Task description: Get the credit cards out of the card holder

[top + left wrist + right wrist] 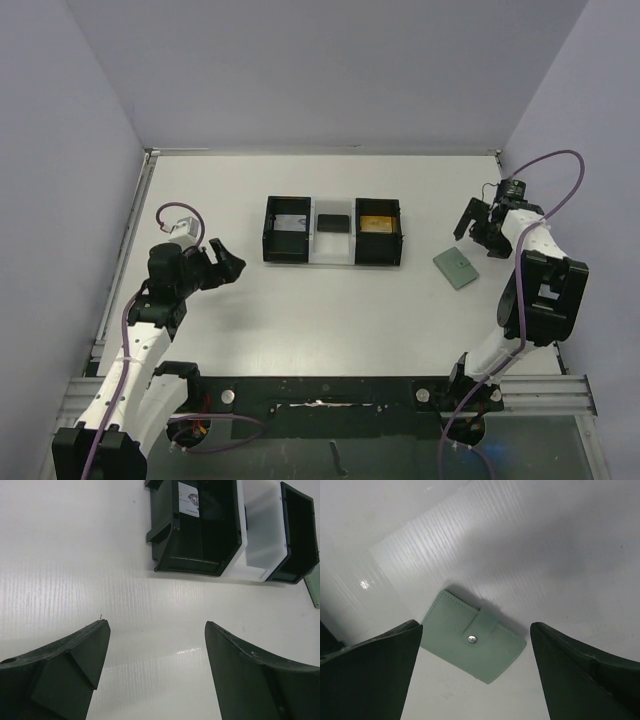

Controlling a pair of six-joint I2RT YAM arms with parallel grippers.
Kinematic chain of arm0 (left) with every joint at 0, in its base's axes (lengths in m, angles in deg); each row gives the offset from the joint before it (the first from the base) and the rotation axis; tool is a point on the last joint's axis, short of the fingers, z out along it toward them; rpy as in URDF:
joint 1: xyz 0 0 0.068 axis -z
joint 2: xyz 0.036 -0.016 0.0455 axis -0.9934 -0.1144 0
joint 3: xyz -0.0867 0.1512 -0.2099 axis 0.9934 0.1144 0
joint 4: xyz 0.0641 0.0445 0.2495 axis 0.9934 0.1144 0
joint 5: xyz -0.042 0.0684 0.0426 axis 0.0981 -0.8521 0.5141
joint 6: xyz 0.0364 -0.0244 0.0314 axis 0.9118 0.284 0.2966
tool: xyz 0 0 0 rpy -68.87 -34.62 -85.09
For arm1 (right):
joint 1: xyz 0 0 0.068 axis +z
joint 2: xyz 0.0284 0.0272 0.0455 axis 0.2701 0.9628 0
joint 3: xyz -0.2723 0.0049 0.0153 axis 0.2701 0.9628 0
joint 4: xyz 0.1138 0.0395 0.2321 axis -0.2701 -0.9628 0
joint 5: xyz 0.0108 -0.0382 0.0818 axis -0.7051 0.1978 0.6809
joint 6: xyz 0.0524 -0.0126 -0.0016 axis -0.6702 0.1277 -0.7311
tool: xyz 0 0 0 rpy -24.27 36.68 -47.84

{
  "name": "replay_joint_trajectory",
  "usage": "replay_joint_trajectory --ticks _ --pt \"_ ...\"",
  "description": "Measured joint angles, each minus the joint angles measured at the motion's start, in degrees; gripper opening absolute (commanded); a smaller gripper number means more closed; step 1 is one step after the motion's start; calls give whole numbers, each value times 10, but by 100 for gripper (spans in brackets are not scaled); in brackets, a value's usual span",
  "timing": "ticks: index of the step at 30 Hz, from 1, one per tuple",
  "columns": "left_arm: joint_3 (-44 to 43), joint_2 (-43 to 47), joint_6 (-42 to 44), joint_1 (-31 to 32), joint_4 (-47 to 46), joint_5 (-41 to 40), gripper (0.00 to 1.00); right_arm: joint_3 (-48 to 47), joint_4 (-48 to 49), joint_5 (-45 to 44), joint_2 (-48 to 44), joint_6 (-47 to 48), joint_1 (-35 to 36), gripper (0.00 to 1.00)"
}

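Note:
The card holder (472,637) is a grey-green wallet lying flat and closed on the white table, its tab snapped down with a silver stud. It lies at the right of the table (457,267), and its corner shows at the right edge of the left wrist view (314,587). Whatever credit cards it holds are hidden inside. My right gripper (476,626) hovers open just over it, a finger on either side, touching nothing; from above it (478,228) sits just behind the holder. My left gripper (157,623) is open and empty over bare table at the left (228,262).
A black-and-clear three-compartment tray (333,262) stands mid-table. A partly white card (189,500) lies in its left bin, a dark card (332,222) in the middle and a gold card (377,222) in the right. Grey walls enclose the table.

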Motion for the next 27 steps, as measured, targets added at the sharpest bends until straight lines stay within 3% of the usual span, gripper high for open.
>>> replay_joint_trajectory --ticks 5,7,15,20,27 --pt "0 0 0 0 0 0 76 -52 1 21 58 15 -1 80" --pt "0 0 0 0 0 0 76 -55 4 31 76 18 -1 69" --pt "0 0 0 0 0 -1 76 51 42 83 53 0 16 57" --pt "0 0 0 0 0 -3 76 133 38 76 -19 -39 72 56" --pt "0 -17 -2 2 0 -23 76 234 32 56 -122 -185 231 62"
